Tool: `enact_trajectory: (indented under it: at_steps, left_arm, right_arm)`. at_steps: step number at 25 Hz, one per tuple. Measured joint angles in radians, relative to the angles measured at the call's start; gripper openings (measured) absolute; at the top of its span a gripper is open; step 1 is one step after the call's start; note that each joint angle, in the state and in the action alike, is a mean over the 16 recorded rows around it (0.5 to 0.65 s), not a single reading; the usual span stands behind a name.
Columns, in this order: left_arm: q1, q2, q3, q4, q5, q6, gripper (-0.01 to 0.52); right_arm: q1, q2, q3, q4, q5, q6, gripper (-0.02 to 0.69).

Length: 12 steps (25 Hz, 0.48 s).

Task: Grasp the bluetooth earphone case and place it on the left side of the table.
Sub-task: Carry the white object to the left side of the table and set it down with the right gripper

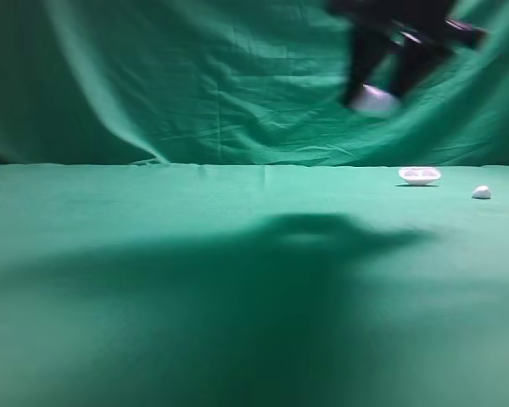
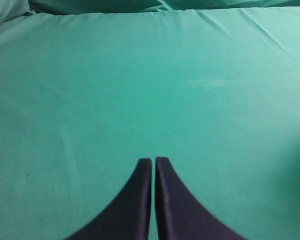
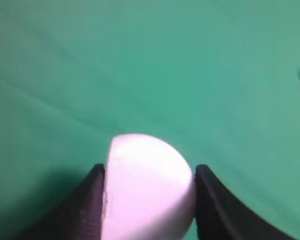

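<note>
My right gripper is blurred, high above the table at the upper right, and shut on the white rounded earphone case. In the right wrist view the case sits clamped between the two black fingers, with green cloth far below. My left gripper shows only in the left wrist view. Its two dark fingers are pressed together, empty, over bare green cloth.
A shallow white dish-like piece lies at the table's back right. A tiny white lump lies to its right. A green draped backdrop hangs behind. A broad shadow falls across the table's middle.
</note>
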Motion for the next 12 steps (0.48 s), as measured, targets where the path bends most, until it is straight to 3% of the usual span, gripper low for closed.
enact_trajectory:
  at_steps: [6, 12]
  left_arm:
    - [0.000, 0.000, 0.000, 0.000, 0.000, 0.000, 0.000]
    - [0.000, 0.000, 0.000, 0.000, 0.000, 0.000, 0.000]
  right_arm:
    - [0.133, 0.170, -0.159, -0.009, 0.010, 0.000, 0.319]
    - [0.181, 0.281, -0.217, -0.032, -0.027, -0.003, 0.322]
